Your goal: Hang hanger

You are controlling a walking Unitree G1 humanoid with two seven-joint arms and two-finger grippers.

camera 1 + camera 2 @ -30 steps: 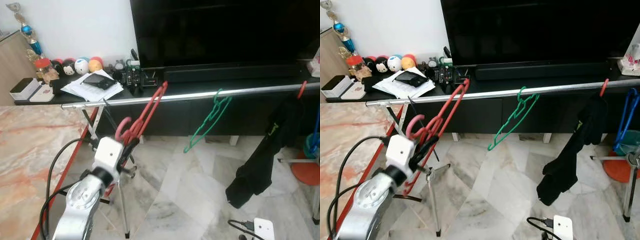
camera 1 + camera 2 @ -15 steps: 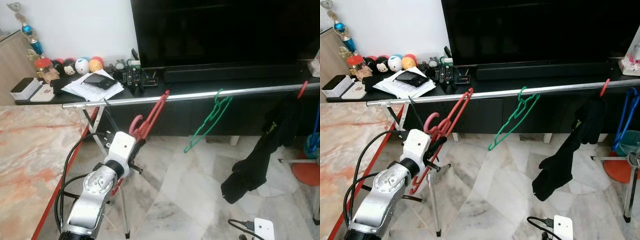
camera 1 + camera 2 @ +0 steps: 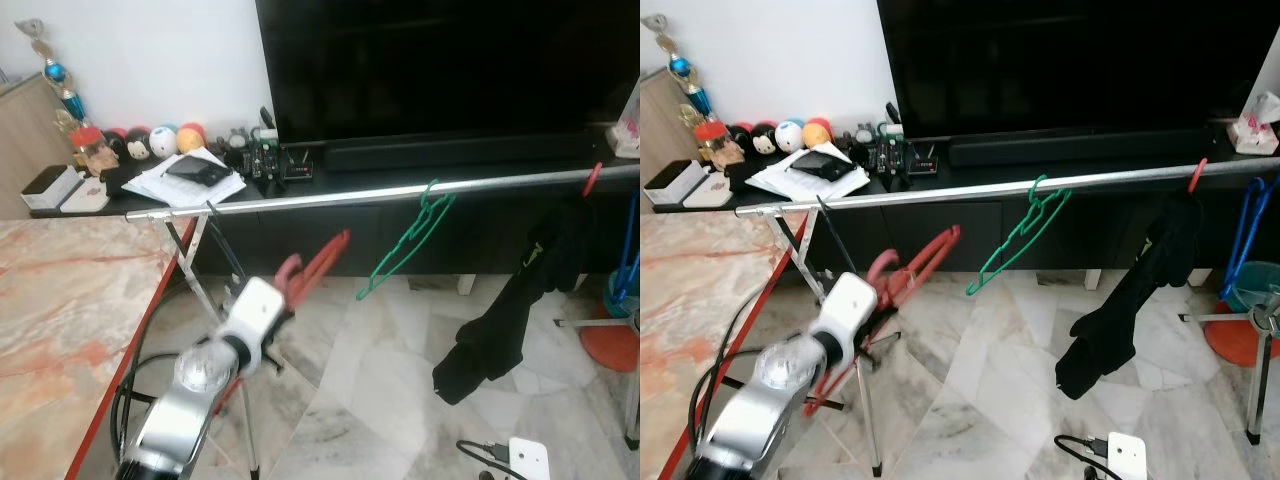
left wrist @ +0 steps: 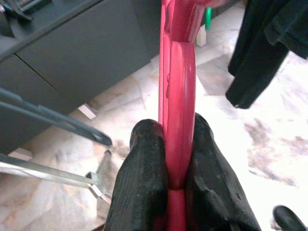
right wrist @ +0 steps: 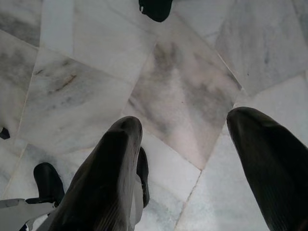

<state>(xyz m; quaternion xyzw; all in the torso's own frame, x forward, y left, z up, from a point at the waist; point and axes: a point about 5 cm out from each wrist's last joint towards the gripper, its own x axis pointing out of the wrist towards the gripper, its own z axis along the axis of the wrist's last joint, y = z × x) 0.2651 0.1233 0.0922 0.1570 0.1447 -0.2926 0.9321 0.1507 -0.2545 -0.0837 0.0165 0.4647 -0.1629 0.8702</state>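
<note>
The left gripper (image 4: 175, 159), clamped tight on the red plastic hanger (image 3: 318, 262), has dropped it off the silver metal rail (image 3: 400, 190) toward lower-left, so it's unhung again; right gripper (image 5: 192, 159) idle, open.

The plastic hanger (image 4: 177, 96) pinched between black fingers (image 4: 142, 178) was red. A green wire hanger (image 3: 410, 235) and a black garment (image 3: 520, 300) hung from a silver metal rail (image 3: 330, 197). The floor (image 5: 159, 77) was white marble veined with grey. The tabletop (image 3: 60, 300) showed cream stone with orange-pink swirls and a red edge. The cabinet (image 3: 970, 235) was black.
</note>
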